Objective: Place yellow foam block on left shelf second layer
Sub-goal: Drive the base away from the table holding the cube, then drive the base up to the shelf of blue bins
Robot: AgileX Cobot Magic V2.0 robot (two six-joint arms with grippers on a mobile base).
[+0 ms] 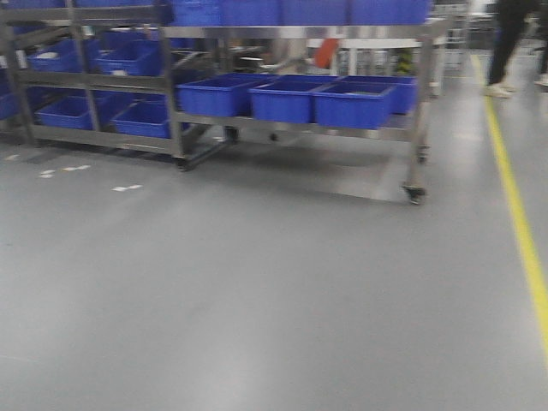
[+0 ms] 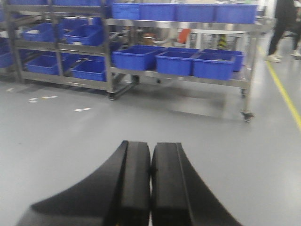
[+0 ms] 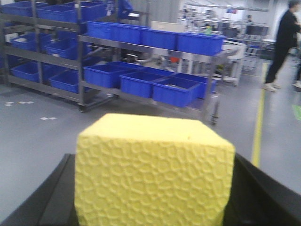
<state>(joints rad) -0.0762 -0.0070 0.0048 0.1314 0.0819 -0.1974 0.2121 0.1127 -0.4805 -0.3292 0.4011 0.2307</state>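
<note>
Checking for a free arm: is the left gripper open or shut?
Shut. In the left wrist view, the left gripper shows its two black fingers pressed together, nothing between them.

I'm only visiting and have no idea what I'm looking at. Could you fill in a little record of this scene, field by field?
left gripper: shut, empty
right gripper: shut on the yellow block
block status: held, not yet on any shelf
shelves: metal racks ahead, across open floor
bins: blue, many, on the racks
floor: grey, with a yellow line along the right
person: dark clothes, far right background
</note>
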